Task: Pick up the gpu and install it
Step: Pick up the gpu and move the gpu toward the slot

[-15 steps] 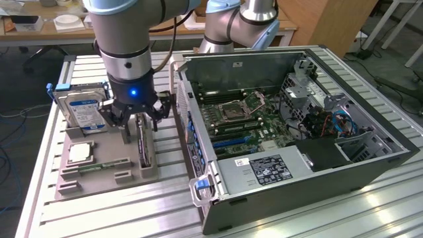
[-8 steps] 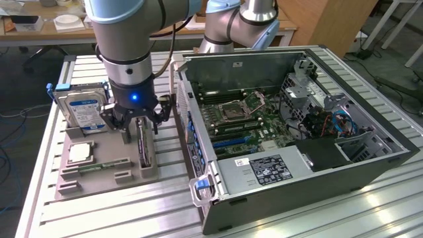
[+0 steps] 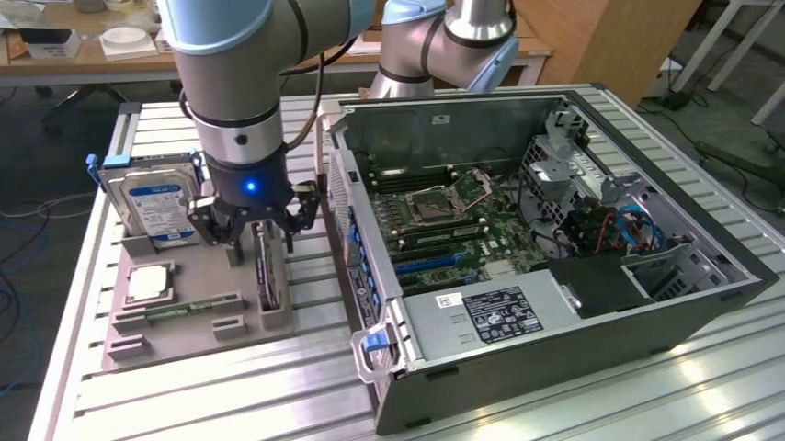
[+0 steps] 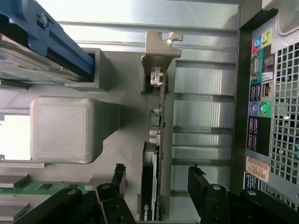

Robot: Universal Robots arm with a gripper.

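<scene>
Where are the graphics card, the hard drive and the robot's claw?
Graphics card [image 4: 149, 186]: wrist view, on its dark body.
Hard drive [image 3: 160, 200]: exterior view, on its blue label.
Claw [image 4: 157, 169]: wrist view, midway between its open fingertips.

The gpu [image 3: 267, 273] stands edgewise in the tray [image 3: 184, 346], between hard drive [image 3: 157, 197] and computer case [image 3: 589, 317].
</scene>
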